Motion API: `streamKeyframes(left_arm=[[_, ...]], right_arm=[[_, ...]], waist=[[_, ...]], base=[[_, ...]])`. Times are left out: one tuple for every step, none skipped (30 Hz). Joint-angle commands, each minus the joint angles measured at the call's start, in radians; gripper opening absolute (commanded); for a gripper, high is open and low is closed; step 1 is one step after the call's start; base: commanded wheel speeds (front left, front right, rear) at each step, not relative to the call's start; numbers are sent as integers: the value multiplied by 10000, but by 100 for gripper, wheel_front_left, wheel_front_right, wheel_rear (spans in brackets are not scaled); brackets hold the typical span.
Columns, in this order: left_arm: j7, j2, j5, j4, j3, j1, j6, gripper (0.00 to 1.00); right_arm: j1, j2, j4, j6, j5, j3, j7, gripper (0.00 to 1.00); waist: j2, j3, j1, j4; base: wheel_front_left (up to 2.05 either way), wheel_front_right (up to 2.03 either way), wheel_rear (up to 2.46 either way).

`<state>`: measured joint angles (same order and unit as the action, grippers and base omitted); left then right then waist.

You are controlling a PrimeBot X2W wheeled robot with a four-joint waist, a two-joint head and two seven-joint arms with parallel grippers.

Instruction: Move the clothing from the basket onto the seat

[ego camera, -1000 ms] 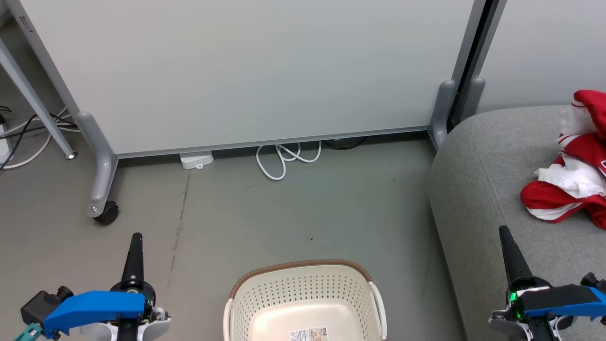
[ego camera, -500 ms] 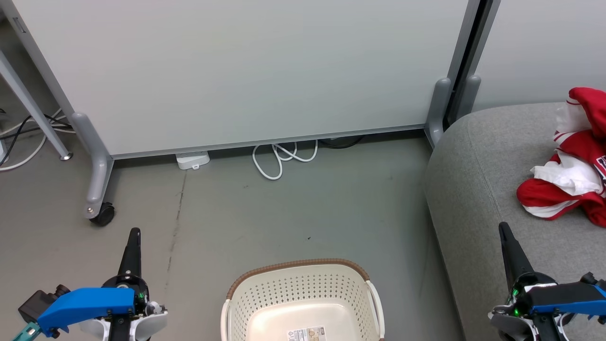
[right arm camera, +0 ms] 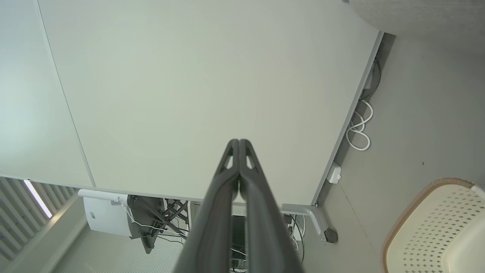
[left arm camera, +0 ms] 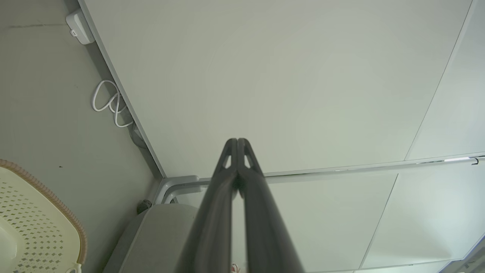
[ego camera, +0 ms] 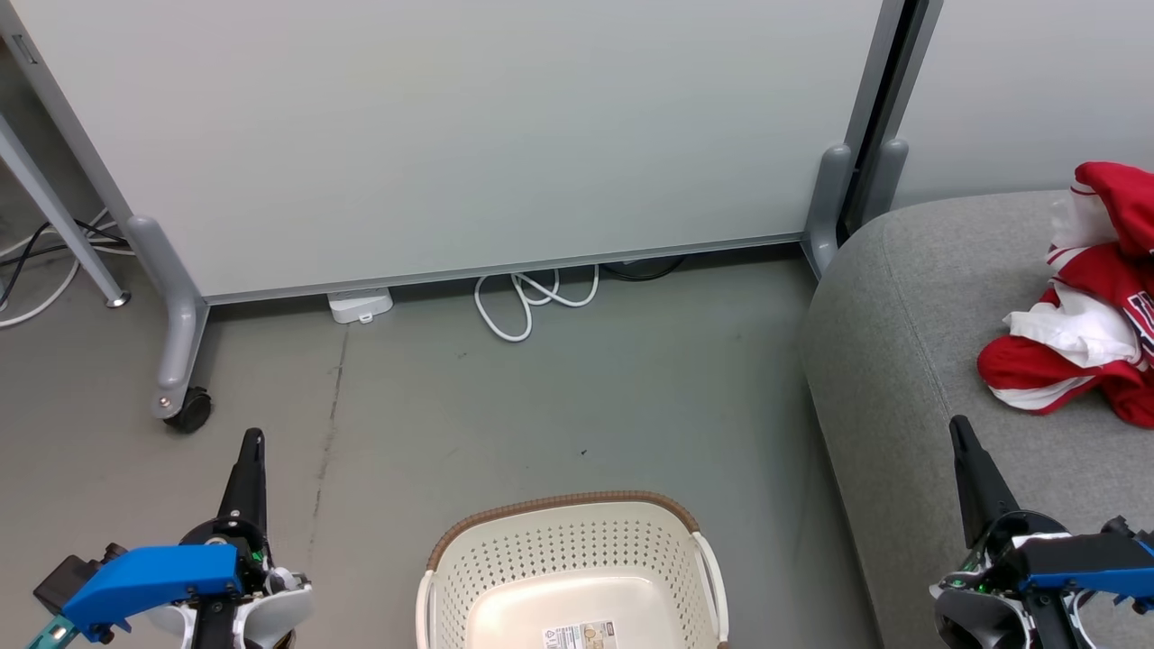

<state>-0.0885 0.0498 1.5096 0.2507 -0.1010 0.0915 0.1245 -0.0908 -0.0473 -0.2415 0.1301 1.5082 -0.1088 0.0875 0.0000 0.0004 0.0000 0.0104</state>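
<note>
1. You are looking at a job that is reading as barely begun. The clothing (ego camera: 1073, 365) is lying in a red-and-white heap on the seat (ego camera: 902, 361), toward its right side, and the head view's edge is cutting part of it off.
2. The basket (ego camera: 563, 498) is sitting on the floor (ego camera: 586, 388) between your two arms, just left of the seat. The part of its bottom that is showing is bare but for a label. Its near end is running out of frame, so you cannot rule out a piece there.
3. The left gripper (ego camera: 253, 439) and the right gripper (ego camera: 957, 424) are both pointing forward and carrying nothing, each with its fingers pressed together tip to tip.
4. The open floor ahead is giving you wide room. The partition panel (ego camera: 451, 135), its caster (ego camera: 189, 410) and the looped white cable (ego camera: 527, 302) are lying well beyond the basket. The right gripper is showing against the seat's rounded near-left edge, which I judge to be the edge that is needing your care.
</note>
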Motion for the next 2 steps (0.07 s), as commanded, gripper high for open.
streamKeyframes(left_arm=[[-87,7,224,-72,-66,189,93,0],[-94,7,296,-72,-73,186,95,0]], right_arm=[[-176,-50,-9,10,243,-32,108,0],[-178,-49,-13,10,313,-33,93,0]], waist=[[0,3,0,-13],[0,5,0,-20]], base=[[0,0,0],[0,0,0]])
